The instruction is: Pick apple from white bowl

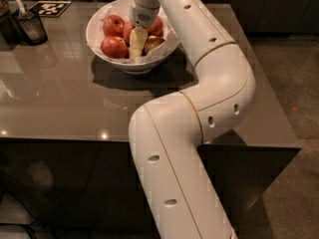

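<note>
Hand [136, 45]: pointed down at a tilt inside the white bowl [149, 64], slightly right of the bowl's centre, with its pale yellow tip low in the bowl

Wrist [143, 6]: white cylinder with a perforated grey patch, tilted, directly above the bowl's centre

Forearm link [199, 29]: runs from the wrist down and away to the right of the bowl, ending in a rounded joint [227, 91] beyond the bowl's right rim

Elbow [164, 128]: bends back toward the near side of the bowl

Lower link [179, 198]: thick white tube with small oval holes, descending from the elbow to the bottom edge of the view, well in front of the bowl
</note>
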Tool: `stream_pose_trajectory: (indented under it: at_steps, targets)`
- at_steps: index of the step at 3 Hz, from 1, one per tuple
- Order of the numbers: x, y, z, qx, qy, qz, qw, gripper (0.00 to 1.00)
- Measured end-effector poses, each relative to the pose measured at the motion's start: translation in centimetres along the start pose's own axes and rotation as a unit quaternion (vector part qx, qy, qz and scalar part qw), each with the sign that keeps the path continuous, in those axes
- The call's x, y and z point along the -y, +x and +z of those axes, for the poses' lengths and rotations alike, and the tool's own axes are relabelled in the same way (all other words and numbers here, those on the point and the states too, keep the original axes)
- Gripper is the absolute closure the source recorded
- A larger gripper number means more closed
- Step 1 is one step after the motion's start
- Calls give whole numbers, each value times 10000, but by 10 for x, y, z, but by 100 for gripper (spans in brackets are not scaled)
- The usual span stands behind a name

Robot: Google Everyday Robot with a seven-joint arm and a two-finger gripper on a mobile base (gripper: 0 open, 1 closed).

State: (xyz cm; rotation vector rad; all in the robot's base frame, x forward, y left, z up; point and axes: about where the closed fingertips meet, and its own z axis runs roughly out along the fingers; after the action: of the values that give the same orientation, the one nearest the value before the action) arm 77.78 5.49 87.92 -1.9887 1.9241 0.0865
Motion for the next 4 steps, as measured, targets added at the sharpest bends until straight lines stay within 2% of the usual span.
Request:
stream_pose_trajectory:
  at_steps: [3, 4]
  targets:
    - [-4, -4, -11, 0, 4, 0, 10000, 89]
    - [-3, -4, -11, 2, 6, 0, 10000, 100]
